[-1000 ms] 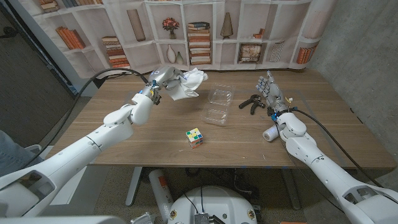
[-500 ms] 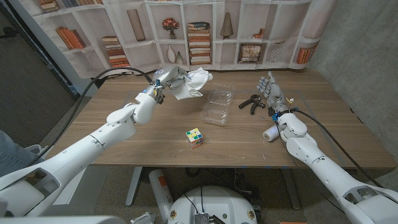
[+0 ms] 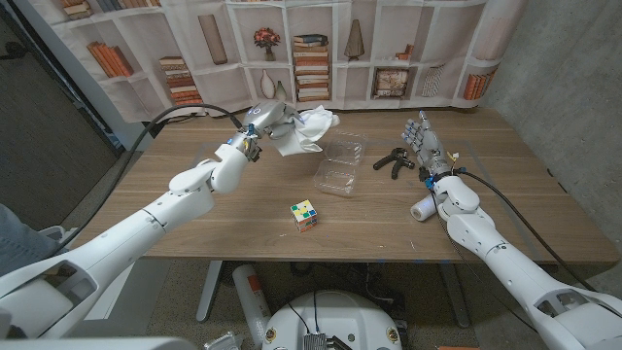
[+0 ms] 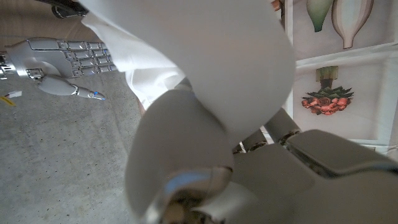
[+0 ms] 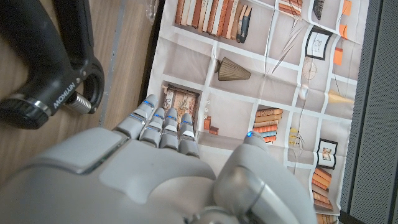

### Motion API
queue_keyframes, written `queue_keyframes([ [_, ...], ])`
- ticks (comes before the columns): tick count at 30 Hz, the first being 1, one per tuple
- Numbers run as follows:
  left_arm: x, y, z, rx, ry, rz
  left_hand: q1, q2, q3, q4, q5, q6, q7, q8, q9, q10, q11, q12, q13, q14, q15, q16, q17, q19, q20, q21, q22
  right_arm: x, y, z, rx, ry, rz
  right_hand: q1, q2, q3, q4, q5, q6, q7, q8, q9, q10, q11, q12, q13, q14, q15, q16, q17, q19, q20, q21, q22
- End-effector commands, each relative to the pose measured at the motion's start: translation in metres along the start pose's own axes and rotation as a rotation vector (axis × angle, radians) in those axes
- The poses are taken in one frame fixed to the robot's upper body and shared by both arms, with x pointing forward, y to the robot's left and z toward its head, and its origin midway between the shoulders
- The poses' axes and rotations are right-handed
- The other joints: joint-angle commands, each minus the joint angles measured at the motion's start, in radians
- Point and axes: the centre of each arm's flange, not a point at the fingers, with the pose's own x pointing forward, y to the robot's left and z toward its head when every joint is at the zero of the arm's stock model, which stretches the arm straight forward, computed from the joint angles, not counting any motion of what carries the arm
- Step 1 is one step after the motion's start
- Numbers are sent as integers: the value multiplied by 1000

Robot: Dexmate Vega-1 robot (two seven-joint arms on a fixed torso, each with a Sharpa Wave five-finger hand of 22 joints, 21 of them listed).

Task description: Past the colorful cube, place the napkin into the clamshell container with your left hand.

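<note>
Head view, left hand (image 3: 269, 118): raised over the table's far side, just left of the clamshell container (image 3: 337, 165), fingers closed around the napkin (image 3: 305, 131).
Napkin: crumpled white, held off the table, its loose end hanging toward the clamshell container's far half without touching it.
Clamshell container: clear plastic, lying open on the wooden table (image 3: 194, 224).
Colorful cube (image 3: 304, 215): nearer the robot than the clamshell container, slightly left of it.
Right hand (image 3: 426, 148): right of the clamshell container, upright, fingers straight and apart, holding nothing.
Black tool (image 3: 393, 160): between the clamshell container and the right hand.
White roll (image 3: 421, 209): right of the clamshell container, near the right forearm.
</note>
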Motion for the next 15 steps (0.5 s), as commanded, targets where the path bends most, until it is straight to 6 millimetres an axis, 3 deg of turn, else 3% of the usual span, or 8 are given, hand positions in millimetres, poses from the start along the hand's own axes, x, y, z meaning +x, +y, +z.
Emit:
queue_keyframes([
  [1, 2, -4, 5, -4, -32, -13, 5, -2, -3, 0, 4, 11, 2, 8, 3, 11, 3, 0, 0, 31, -122, 1, 4, -4, -43, 9, 3, 0, 3, -2, 1, 4, -1, 6, 9, -4, -1, -3, 4, 5, 6, 5, 5, 1, -2, 1, 4, 4, 0, 4, 8, 0, -3, 4],
  [15, 8, -10, 12, -18, -82, -14, 7, -2, -7, -1, 4, 15, 3, 9, 1, 17, 5, -2, 4, 36, -123, 0, 8, -3, -43, 15, 2, -3, 5, -2, 1, -1, -11, 6, 10, -5, -2, -4, 4, 6, 6, 5, 5, -1, -2, 2, 3, 3, 0, 4, 8, 0, -3, 4],
])
